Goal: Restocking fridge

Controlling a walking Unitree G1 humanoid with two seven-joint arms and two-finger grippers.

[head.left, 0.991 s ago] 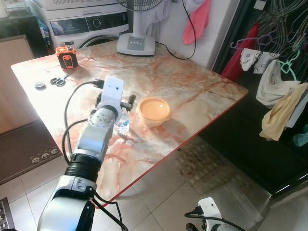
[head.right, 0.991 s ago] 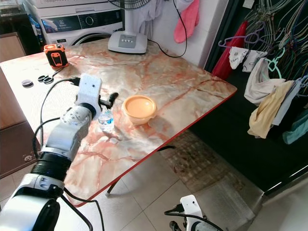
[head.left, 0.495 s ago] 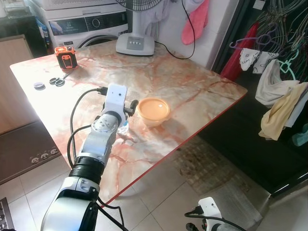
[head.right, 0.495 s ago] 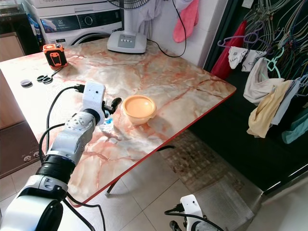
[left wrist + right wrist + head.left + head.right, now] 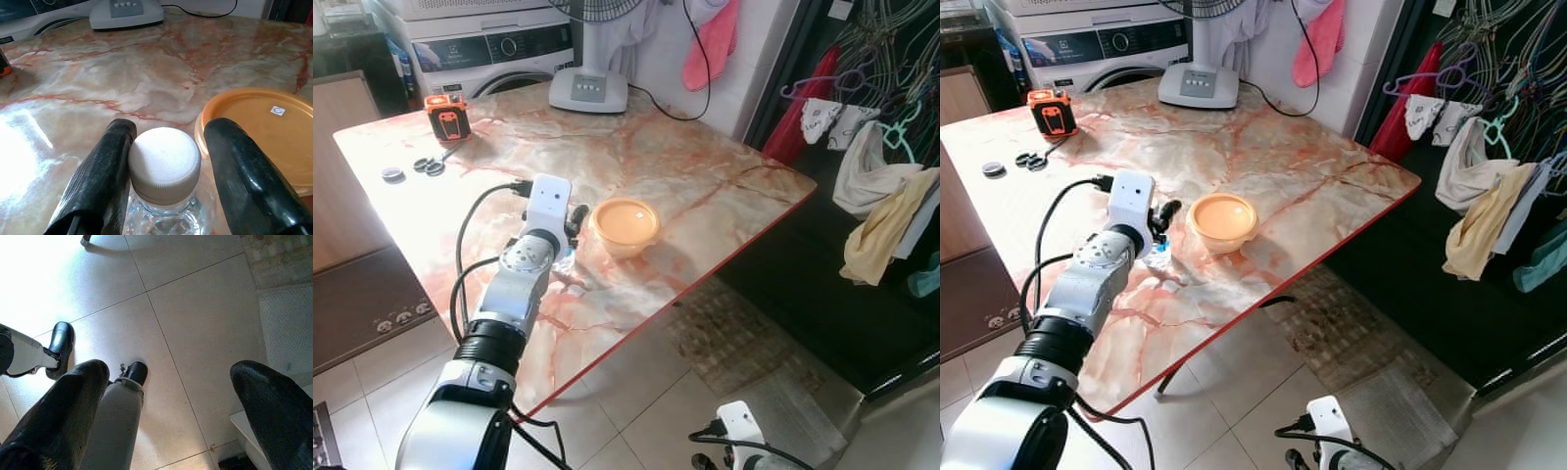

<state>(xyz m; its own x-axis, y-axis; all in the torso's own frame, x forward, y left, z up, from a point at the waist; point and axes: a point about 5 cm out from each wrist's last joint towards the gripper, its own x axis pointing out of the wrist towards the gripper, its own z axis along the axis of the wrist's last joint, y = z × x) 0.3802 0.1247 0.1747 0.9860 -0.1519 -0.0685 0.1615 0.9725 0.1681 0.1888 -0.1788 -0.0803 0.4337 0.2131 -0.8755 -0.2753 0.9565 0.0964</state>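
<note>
- The right gripper [image 5: 166,406] hangs idle over the tiled floor [image 5: 195,308], fingers wide apart.
- On the marble table [image 5: 705,186], the left gripper [image 5: 166,161] straddles a water bottle [image 5: 164,169]; one finger touches its cap, the other seems just clear.
- An orange lidded bowl [image 5: 626,224] sits just beside the bottle.

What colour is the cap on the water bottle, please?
White, with a ribbed edge; the cap shows best in the left wrist view, between the left claw's fingers.

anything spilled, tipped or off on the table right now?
Nothing stands out. The water bottle stands upright with its cap on, between the left gripper fingers, beside the lidded orange bowl. No spill shows on the marble table.
</note>
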